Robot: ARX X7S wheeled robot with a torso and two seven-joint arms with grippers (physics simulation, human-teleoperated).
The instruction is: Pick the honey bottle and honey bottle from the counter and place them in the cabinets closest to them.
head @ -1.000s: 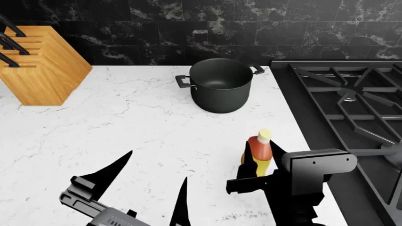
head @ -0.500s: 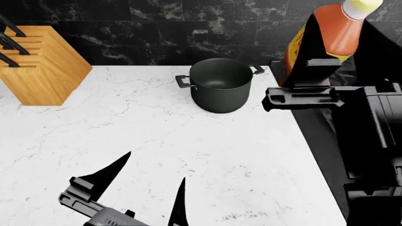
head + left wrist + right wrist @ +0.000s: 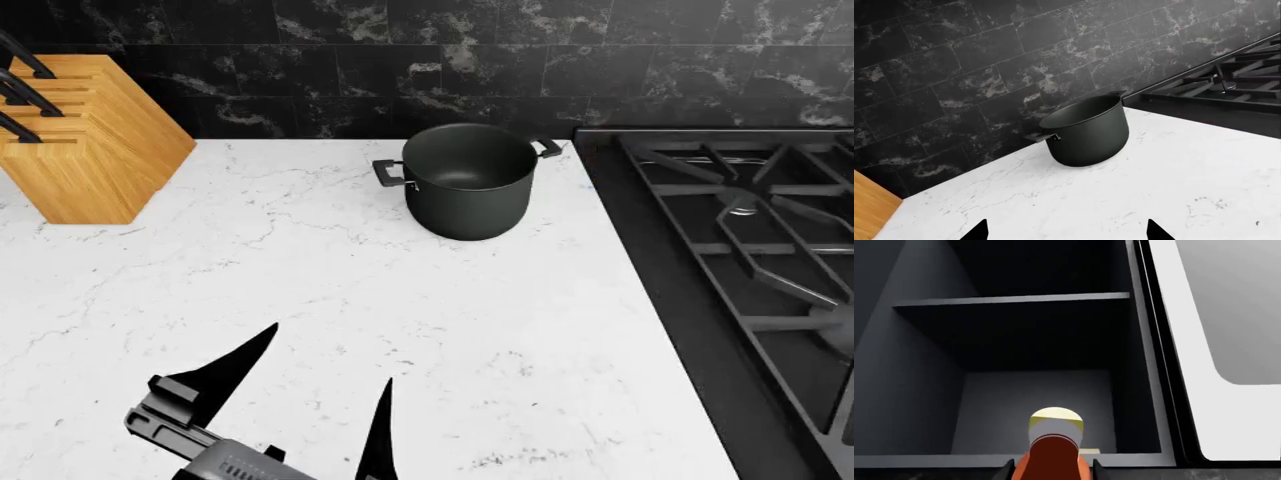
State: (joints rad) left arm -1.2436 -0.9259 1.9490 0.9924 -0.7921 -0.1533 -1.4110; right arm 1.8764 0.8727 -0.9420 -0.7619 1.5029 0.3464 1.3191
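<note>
The white marble counter (image 3: 334, 300) fills most of the head view, with the dark stove (image 3: 747, 250) on one side and the wooden knife block (image 3: 80, 140) in the far corner; the black pot (image 3: 467, 180) stands near the back wall, and no bottle shows on the counter here. In the right wrist view there is an open dark cabinet (image 3: 921, 390) with a shelf (image 3: 1014, 300) across it.

The left gripper (image 3: 320, 400) hangs low over the counter with its two black fingers (image 3: 240, 365) spread wide apart and nothing between them. The right gripper (image 3: 1053, 471) is not in the head view at all; its own camera shows it in front of the cabinet, with its black tips pressed on each side of the honey bottle (image 3: 1053, 450) at the red shoulder.

So one honey bottle is up at the cabinet mouth, cap pointing in — I think it is close to being set inside; the other bottle I cannot see anywhere.

The bottle looks small and light, made of smooth plastic, so it may slip or squash a bit if squeezed hard; it is slim and tall, so it could tip when set down. The best place to hold it is around the body or shoulder — not the little cap.
</note>
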